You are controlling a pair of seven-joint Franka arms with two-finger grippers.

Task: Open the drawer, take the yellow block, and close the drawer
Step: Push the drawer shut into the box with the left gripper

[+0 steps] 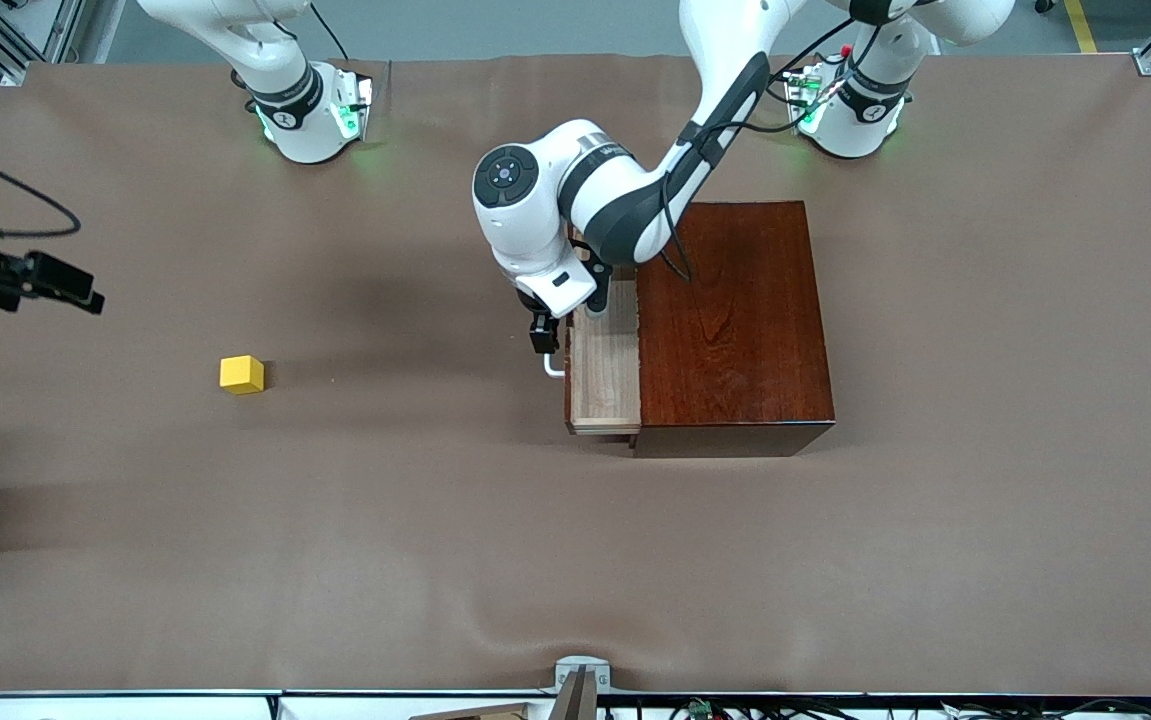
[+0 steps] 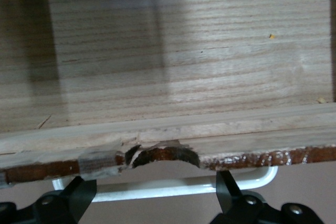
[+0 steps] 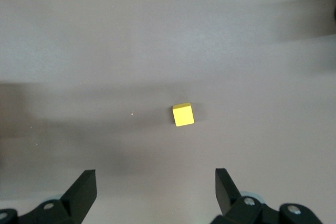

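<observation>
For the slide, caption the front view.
Left tool at the handle of the open drawer; yellow block on the table.

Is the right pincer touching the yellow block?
Apart. The right wrist view shows the yellow block alone on the table, with bare surface between it and the open right pincer.

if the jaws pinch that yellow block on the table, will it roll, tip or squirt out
The yellow block looks like a rigid cube with flat faces resting flat on the brown table cover, so it probably won't roll. It seems small and low, so tipping is unlikely. Being small, it is probably light, and an off-centre pinch might twist or nudge it across the cover.
</observation>
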